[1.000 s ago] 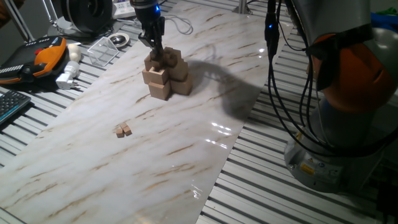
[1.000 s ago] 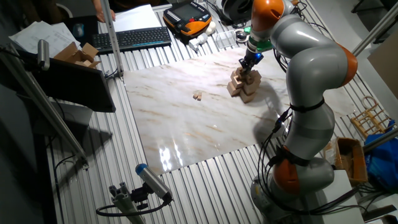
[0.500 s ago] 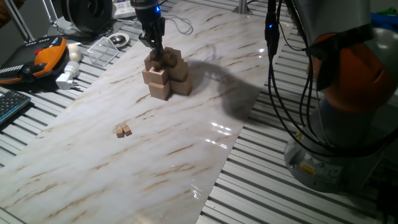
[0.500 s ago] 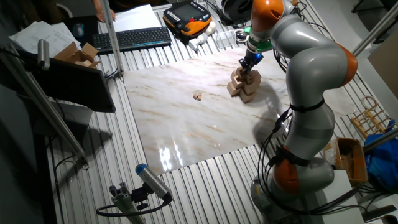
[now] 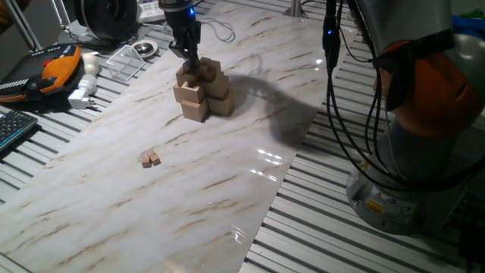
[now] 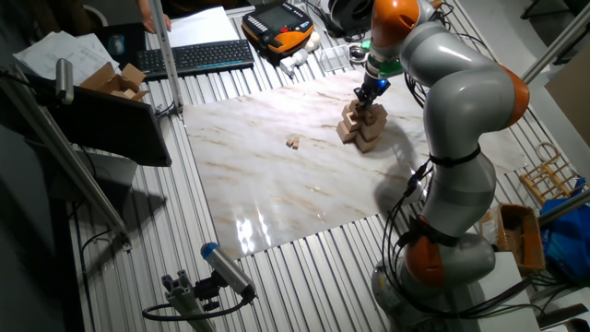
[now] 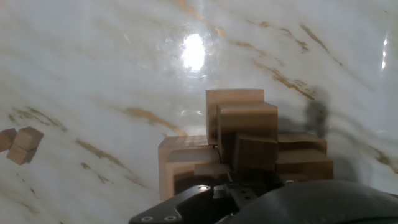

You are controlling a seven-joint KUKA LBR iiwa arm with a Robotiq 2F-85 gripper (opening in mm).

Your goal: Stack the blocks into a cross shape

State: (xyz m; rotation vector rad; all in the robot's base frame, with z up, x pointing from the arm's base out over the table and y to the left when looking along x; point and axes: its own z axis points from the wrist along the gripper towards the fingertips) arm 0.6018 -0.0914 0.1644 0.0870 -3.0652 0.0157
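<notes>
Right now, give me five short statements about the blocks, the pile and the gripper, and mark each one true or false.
1. The gripper is right at the top of the cross shape. True.
2. Two tiny blocks lie on the marble board, apart from the pile. True.
3. The tiny blocks are stacked one on top of the other. False: they lie side by side on the board, touching.
4. An orange-and-black handheld device sits on the slatted table beside the board. True.
5. The pile is a single flat layer of cubes. False: it rises in tiers, with cubes set on top of others.
</notes>
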